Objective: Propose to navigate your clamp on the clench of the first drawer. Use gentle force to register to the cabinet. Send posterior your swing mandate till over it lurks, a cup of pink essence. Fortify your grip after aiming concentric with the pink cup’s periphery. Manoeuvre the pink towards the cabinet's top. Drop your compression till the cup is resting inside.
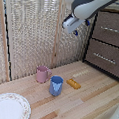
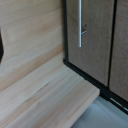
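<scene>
None of it looks done: gripper (image 1: 76, 27) hangs mid-air, fingers fully apart and empty; drawer (image 1: 110, 28) shut, pink cup (image 1: 42, 74) untouched.

Pink cup (image 1: 42, 74) beside blue cup (image 1: 56, 86)

No legible text, labels, brand marks, numbers or signs in either view. Plate (image 1: 9, 107): rim carries floral ornament only, no lettering. Pink cup (image 1: 42, 74), blue cup (image 1: 56, 85), cabinet (image 1: 107, 40) drawer fronts: plain surfaces, unmarked. Wrist view: wood grain and bar handle (image 2: 80, 23), no writing.
</scene>
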Robot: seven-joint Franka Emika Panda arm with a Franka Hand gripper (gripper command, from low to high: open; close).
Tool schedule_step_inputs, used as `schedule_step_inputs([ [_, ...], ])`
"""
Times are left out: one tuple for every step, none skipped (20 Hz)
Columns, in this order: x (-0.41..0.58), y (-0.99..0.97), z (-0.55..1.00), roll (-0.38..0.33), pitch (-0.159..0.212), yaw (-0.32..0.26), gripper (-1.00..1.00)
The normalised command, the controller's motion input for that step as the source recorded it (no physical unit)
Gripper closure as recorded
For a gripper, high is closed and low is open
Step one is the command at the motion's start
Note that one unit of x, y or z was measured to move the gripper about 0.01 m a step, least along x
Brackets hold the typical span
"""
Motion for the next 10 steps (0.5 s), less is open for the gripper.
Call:
schedule_step_inputs([
  [-0.189,-0.22,0.0,-0.375,0.0,0.122,-1.0],
  [-0.2,-0.2,0.0,-0.375,0.0,0.125,-1.0],
  [-0.211,-0.19,0.0,-0.375,0.0,0.13,-1.0],
  [-0.234,-0.16,0.0,-0.375,0.0,0.135,-1.0],
  [-0.26,-0.12,0.0,-0.375,0.0,0.146,-1.0],
  [-0.266,-0.1,0.0,-0.375,0.0,0.15,-1.0],
  [-0.271,-0.09,0.0,-0.375,0.0,0.151,-1.0],
  [-0.277,-0.08,0.0,-0.375,0.0,0.154,-1.0],
  [-0.274,-0.08,0.0,-0.375,0.0,0.154,-1.0],
  [-0.269,-0.08,0.0,-0.375,0.0,0.154,-1.0],
])
